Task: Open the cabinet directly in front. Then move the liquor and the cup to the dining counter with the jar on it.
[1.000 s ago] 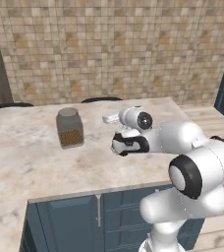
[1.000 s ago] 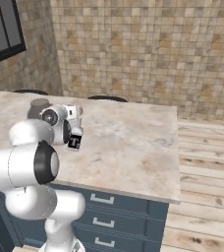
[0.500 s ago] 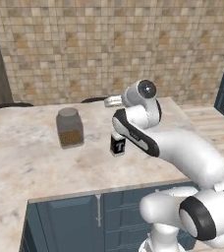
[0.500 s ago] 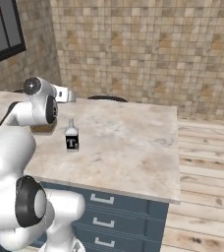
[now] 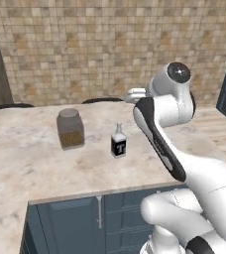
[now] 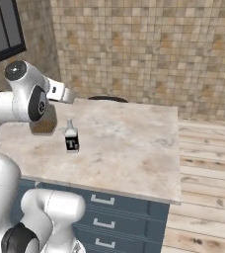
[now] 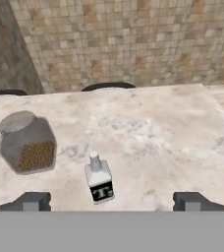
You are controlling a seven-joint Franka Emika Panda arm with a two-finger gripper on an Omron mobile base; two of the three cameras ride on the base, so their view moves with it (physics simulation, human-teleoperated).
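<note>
Liquor (image 5: 118, 141) stands upright on the beige marbled dining counter (image 5: 30, 163), black label with its white T facing the base cameras, pale neck and cap on top. It is free of the claw and nothing touches it. To its left in the left base view sits the jar (image 5: 70, 129), squat clear glass with a grey lid and brown contents, near the bottle but apart from it. In the right base view the jar (image 6: 46, 123) is partly hidden behind the arm's upper joint. The claw (image 7: 111, 201) hangs above the counter's near part and looks down on both things; its two dark fingertips (image 7: 33, 201) stand wide apart with nothing between them, so it is released. Dark blue base panels and drawers (image 6: 104, 223) show below the counter edge. A tan tiled wall (image 5: 110, 44) rises behind.
</note>
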